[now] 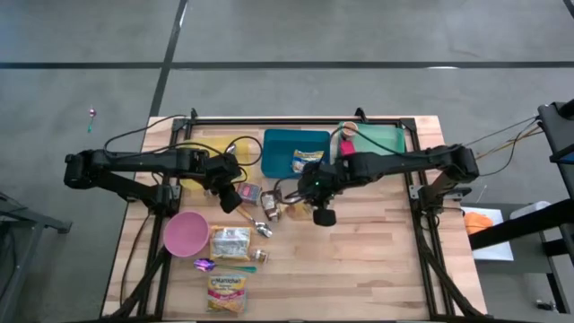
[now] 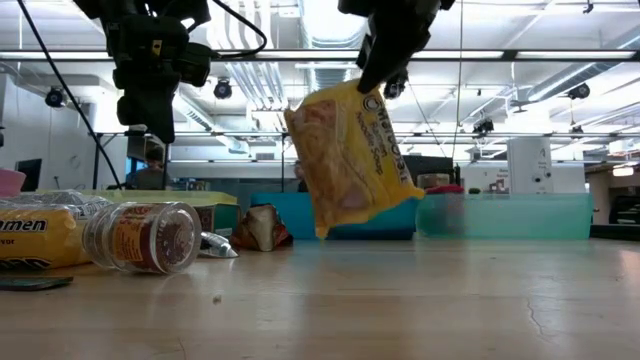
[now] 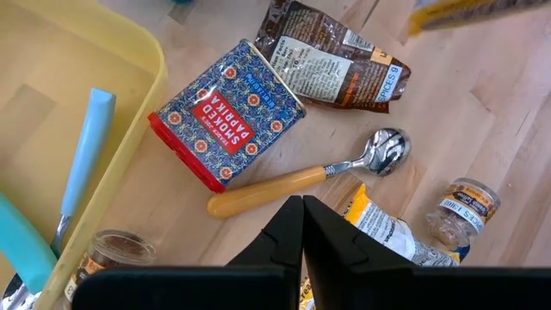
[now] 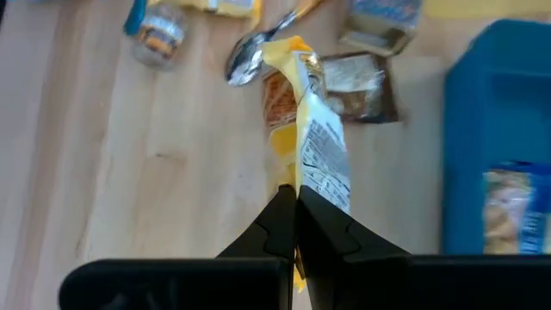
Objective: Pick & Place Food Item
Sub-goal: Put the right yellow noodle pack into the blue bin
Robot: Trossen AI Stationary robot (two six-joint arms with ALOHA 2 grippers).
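Note:
A yellow noodle-soup packet (image 2: 350, 160) hangs over the middle of the table from my right gripper (image 4: 295, 207), which is shut on it. In the high view the packet (image 1: 292, 209) shows just in front of the blue bin (image 1: 296, 152). My left gripper (image 3: 303, 215) is shut on nothing and hovers above a yellow-handled spoon (image 3: 297, 179). The spoon lies flat beside a blue-and-red smoked paprika tin (image 3: 225, 112). In the low view my left gripper (image 2: 150, 115) hangs well above the table. My right gripper pinches the packet's upper edge (image 4: 305, 182) between its two fingers. The fingers come from above, slanting down. The packet hangs tilted below them, crumpled near the hold, and its lower corner (image 2: 322, 230) is clear of the table.
A brown snack packet (image 3: 340, 56) and a small spice jar (image 3: 461, 207) lie near the spoon. A yellow tray (image 1: 215, 152) with utensils, a green tray (image 1: 377, 139), a pink bowl (image 1: 186, 233) and two ramen packets (image 1: 230, 242) also occupy the table. A jar (image 2: 140, 237) lies on its side near the front.

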